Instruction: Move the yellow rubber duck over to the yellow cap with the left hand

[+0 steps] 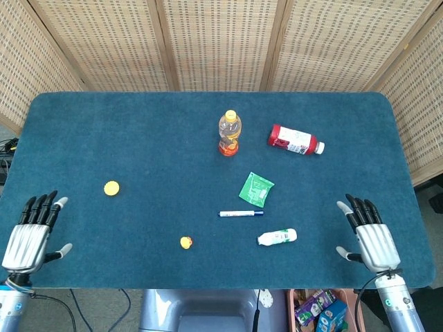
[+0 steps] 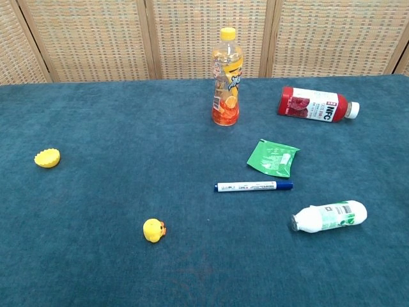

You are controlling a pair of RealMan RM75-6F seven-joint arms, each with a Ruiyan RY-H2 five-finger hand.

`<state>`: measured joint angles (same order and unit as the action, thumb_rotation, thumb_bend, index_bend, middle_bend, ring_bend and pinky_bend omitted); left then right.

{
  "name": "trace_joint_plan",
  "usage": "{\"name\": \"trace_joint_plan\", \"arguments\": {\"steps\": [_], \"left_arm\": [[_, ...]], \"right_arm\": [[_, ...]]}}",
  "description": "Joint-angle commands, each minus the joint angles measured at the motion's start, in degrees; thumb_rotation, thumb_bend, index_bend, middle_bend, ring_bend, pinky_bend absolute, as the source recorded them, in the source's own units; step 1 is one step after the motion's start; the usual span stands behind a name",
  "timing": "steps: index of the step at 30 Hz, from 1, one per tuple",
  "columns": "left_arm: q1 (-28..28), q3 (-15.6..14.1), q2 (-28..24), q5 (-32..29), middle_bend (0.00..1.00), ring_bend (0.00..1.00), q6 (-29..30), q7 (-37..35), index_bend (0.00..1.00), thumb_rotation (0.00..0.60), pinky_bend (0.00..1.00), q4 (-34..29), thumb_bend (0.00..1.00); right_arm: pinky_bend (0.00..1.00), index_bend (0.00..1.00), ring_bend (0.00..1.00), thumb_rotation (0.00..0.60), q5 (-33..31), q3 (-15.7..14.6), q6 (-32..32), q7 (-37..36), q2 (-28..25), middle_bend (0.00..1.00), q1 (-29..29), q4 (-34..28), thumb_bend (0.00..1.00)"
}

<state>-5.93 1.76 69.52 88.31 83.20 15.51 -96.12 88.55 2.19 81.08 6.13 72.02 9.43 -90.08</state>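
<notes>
Head view: the small yellow rubber duck [image 1: 185,242] sits on the blue-carpeted bench [image 1: 138,131], near its front edge. Taking the duck as landmark, the round yellow plastic cap [image 1: 111,187] lies well apart to its left and further back, and the blue-and-white marker pen [image 1: 241,213] lies to its right, slightly further back. The left hand [image 1: 31,234] hovers at the bench's front left corner, far left of the duck, fingers apart and holding nothing. The right hand [image 1: 369,234] is far right of the duck, likewise spread and empty.

Chest view: neither hand shows. The duck [image 2: 153,230] rests alone on bare carpet, the cap [image 2: 47,158] up and to its left. It looks light, soft and rounded, so it would likely squash or roll under a hard pinch. A gentle hold across its plump body from above seems best.
</notes>
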Motion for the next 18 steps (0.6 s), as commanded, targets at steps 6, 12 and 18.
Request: {"name": "trace_joint_plan", "arguments": {"steps": [6, 12, 18], "left_arm": [[-6.9, -1.6, 2.0, 5.3, 0.00, 0.00, -9.5, 4.7, 0.23, 0.600, 0.00, -5.5, 0.14], [-11.5, -0.3, 5.6, 3.5, 0.00, 0.00, -16.6, 10.4, 0.29, 0.600, 0.00, -8.0, 0.16], [-15.6, 2.2, 10.4, -1.2, 0.00, 0.00, -21.9, 18.0, 0.34, 0.600, 0.00, -8.4, 0.17]], "right_arm": [[0.00, 0.00, 0.00, 0.600, -0.7, 0.4, 0.2, -0.6, -0.2, 0.00, -0.2, 0.1, 0.00], [0.00, 0.00, 0.00, 0.600, -1.4, 0.8, 0.1, -2.3, -0.7, 0.00, -0.2, 0.5, 0.00], [0.00, 0.00, 0.00, 0.600, -1.9, 1.2, 0.1, -3.7, -1.0, 0.00, -0.2, 0.7, 0.00]]}}
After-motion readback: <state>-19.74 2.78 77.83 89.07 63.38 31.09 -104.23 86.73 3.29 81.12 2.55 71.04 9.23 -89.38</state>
